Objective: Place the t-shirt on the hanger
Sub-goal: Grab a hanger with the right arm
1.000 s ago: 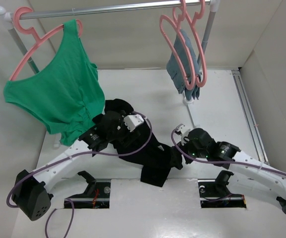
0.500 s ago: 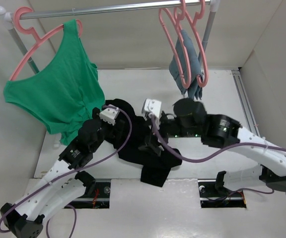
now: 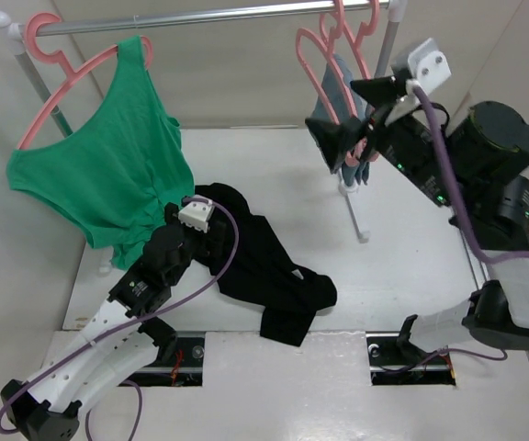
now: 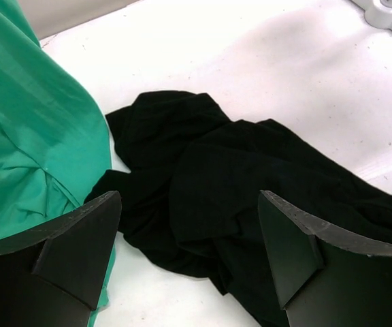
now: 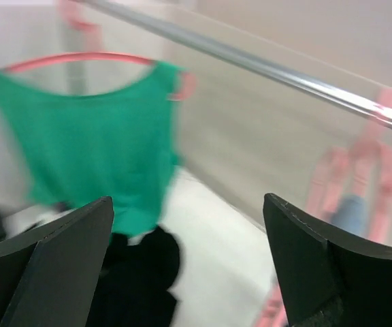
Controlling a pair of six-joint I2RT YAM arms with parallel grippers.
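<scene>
Black cloth, the t-shirt (image 3: 269, 271), is seen crumpled on the white surface (image 3: 402, 239), left of centre. The left end effector (image 4: 189, 252) is held wide over it, gripping nothing. The right end effector (image 3: 343, 112) is spread wide and empty, up beside the hanger (image 3: 309, 53) hung on the far rail (image 3: 200, 16).
</scene>
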